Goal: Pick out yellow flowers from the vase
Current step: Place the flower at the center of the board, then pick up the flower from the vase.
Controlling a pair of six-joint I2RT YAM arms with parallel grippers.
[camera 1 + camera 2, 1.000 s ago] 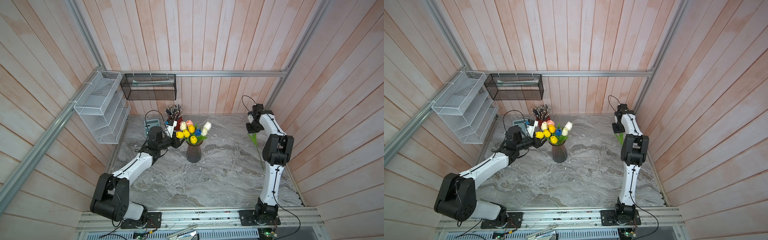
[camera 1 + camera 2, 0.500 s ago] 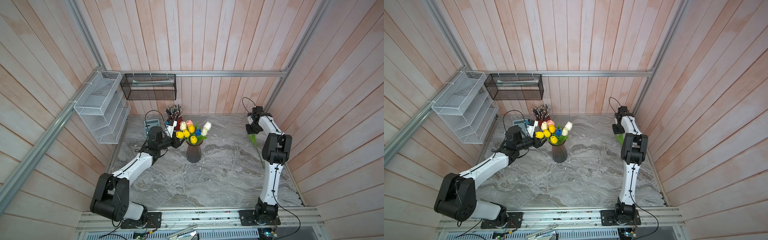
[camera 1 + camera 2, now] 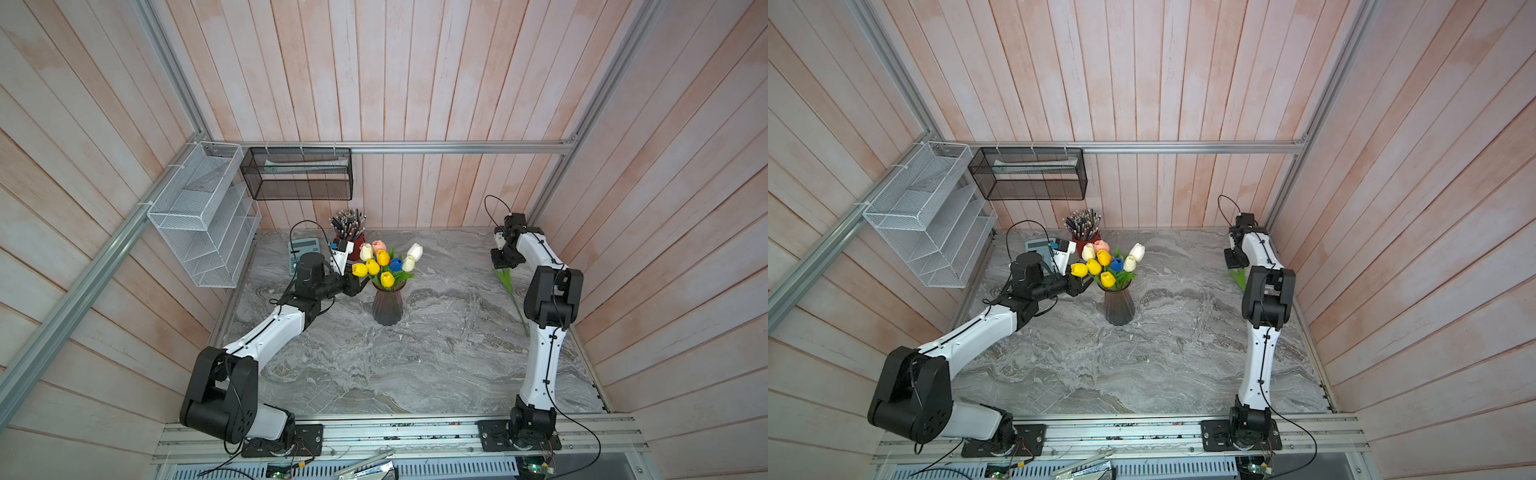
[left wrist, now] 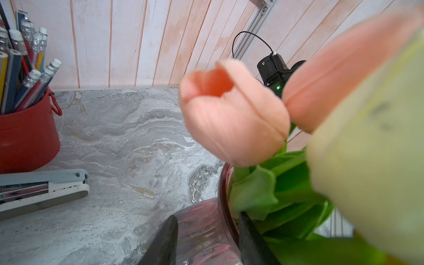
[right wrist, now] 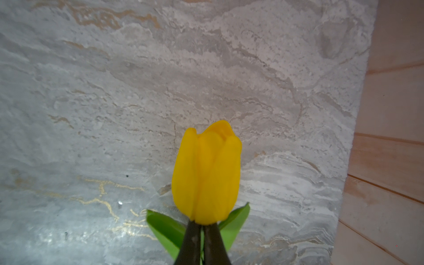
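Right gripper (image 5: 201, 243): closed on a yellow tulip (image 5: 206, 174) just under its head, held low over the surface (image 3: 415, 365) near the far right corner; its green stem (image 3: 513, 301) trails along the right edge.
Left gripper (image 4: 206, 238): partly open, its jaws astride the neck of the vase (image 3: 387, 306); whether they press it I cannot tell.
Vase: stands mid-surface, towards the far edge, with four yellow flowers (image 3: 372, 266) among white, pink and blue tulips.
Step in hand: setting down the first extracted tulip, by my judgement.
Next move: right gripper opens, then goes for another yellow stem while the left steadies the vase.
Far edge: red pencil cup (image 3: 356, 241).
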